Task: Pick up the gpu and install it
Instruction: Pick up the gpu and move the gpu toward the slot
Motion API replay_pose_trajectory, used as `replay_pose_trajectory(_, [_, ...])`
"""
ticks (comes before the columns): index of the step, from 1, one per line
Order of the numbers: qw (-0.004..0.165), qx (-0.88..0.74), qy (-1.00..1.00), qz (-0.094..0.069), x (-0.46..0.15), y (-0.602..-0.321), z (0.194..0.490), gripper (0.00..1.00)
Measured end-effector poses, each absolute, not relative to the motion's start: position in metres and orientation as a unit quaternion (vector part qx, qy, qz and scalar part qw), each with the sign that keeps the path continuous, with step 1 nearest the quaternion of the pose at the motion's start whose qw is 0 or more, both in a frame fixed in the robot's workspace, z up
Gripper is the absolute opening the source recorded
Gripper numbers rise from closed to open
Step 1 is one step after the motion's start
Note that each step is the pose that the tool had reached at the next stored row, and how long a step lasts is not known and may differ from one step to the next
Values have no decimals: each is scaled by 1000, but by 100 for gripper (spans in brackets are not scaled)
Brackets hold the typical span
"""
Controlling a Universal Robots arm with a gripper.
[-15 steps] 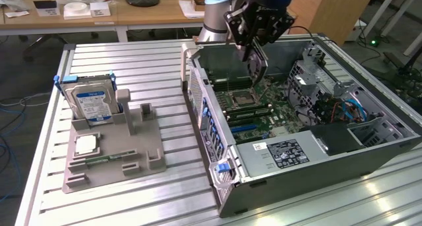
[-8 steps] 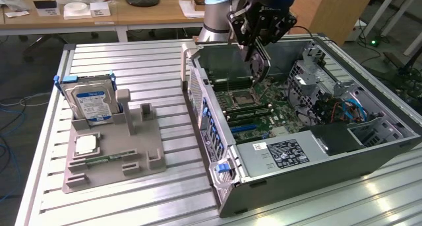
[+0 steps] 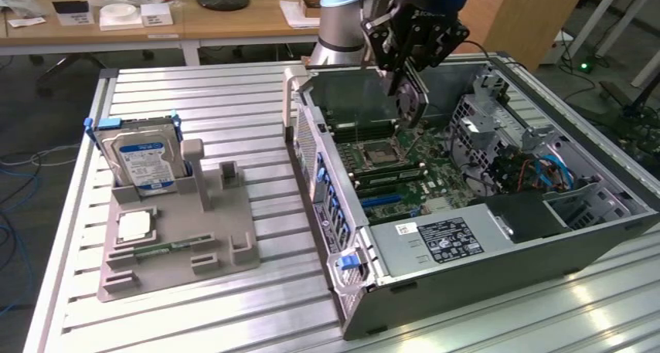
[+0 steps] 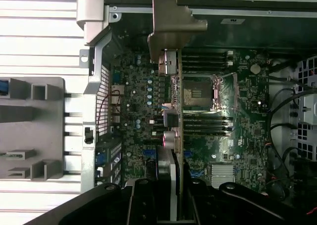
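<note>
Black two-finger gripper (image 3: pixel 409 69) is partly closed, clamped on the thin dark gpu card with green board edge (image 3: pixel 413 106). The card hangs edge-down, probably so its connector edge faces the slots. It sits inside the open grey metal computer case (image 3: pixel 484 245), above the green motherboard (image 3: pixel 397 179) and not yet seated. In the wrist view its silver bracket (image 4: pixel 171 22) points toward the case's rear wall. The silver hard drive with blue-white label (image 3: pixel 142 160) stands in the grey plastic holder (image 3: pixel 232 241), well apart.

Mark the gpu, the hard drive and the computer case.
gpu (image 3: pixel 410 98): exterior view, middle of the upright card above the motherboard.
hard drive (image 3: pixel 142 161): exterior view, on its blue-white label.
computer case (image 3: pixel 515 264): exterior view, on its grey outer side wall.
</note>
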State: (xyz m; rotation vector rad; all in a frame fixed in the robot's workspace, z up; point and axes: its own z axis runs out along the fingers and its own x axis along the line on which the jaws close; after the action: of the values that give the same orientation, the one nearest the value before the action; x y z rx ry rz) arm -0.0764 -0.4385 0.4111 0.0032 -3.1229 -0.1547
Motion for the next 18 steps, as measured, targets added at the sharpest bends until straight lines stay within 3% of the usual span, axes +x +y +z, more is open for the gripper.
replay_pose_trajectory(18, [7,1,-999,-49,-45,-439,410,28])
